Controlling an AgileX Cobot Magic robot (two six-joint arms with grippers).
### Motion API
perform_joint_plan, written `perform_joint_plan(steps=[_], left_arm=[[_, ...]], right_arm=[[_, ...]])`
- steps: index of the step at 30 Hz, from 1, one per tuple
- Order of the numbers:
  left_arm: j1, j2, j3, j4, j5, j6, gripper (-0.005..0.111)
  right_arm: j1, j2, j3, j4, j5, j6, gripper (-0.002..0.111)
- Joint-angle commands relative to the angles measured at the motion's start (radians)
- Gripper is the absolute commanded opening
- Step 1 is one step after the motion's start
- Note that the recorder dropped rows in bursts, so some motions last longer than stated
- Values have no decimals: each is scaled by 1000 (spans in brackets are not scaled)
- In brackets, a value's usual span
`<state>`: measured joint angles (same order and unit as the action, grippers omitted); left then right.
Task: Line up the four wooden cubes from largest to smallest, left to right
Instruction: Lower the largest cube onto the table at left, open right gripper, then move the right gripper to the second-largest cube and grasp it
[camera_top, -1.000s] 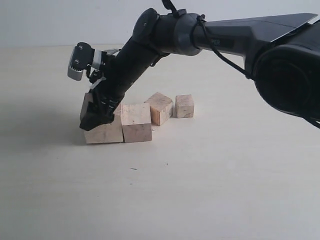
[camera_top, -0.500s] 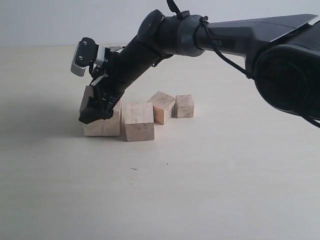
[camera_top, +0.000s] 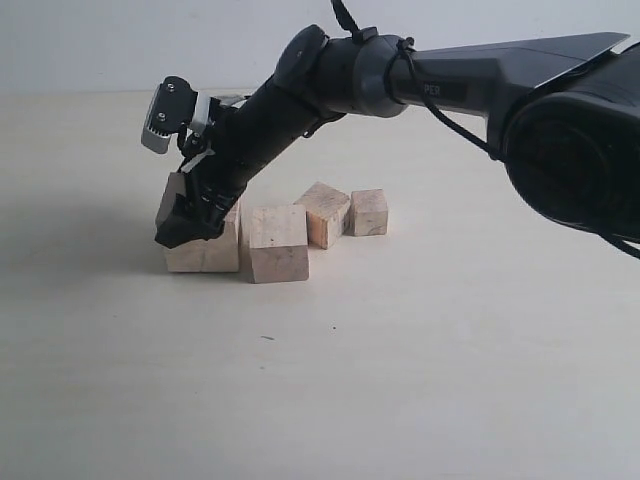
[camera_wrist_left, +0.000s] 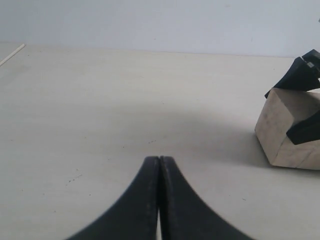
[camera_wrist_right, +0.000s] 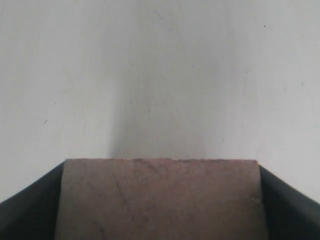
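Clamped wide on largest cube (camera_top: 205, 255) with right pincer (camera_top: 186, 216) — held between its fingers, low at tabletop (camera_top: 420, 360). Set flat, flush with second-largest cube (camera_top: 277, 245) just beside pincer — then release, lift straight. Leave left pincer (camera_wrist_left: 159, 161) pressed together.

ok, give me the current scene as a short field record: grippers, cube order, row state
right gripper: closed on the largest cube, reaching across to the left end of the row
left gripper: shut, holding nothing
order, left to right: largest cube, second cube, third cube, smallest cube
alignment: third cube turned at an angle; it and the smallest cube sit further back than the second
largest cube lifted off table: cannot tell
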<state>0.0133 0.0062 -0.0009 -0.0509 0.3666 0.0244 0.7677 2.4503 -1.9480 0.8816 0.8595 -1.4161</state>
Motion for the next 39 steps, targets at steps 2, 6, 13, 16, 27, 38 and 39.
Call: perform_joint_plan(steps=[2,6,13,16,27,38,39], left_arm=[[-6,-6,1,-8,-14,1,0],[-6,-6,1,-8,-14,1,0],[-6,-6,1,-8,-14,1,0],[-6,-6,1,-8,-14,1,0],[-6,-6,1,-8,-14,1,0],[-6,-6,1,-8,-14,-1,0],[-6,-6,1,-8,-14,-1,0]], right_arm=[[0,8,-2,8,6,3,65],[0,0,-2,28,6,3,93],[0,-47,-2,50,8,3,97],[0,-86,-2,50,8,39,97],[0,-247,-2,-303,72,288,94],[0,-280,35,-517,289,396,72],[0,-277,50,-536,289,396,73]])
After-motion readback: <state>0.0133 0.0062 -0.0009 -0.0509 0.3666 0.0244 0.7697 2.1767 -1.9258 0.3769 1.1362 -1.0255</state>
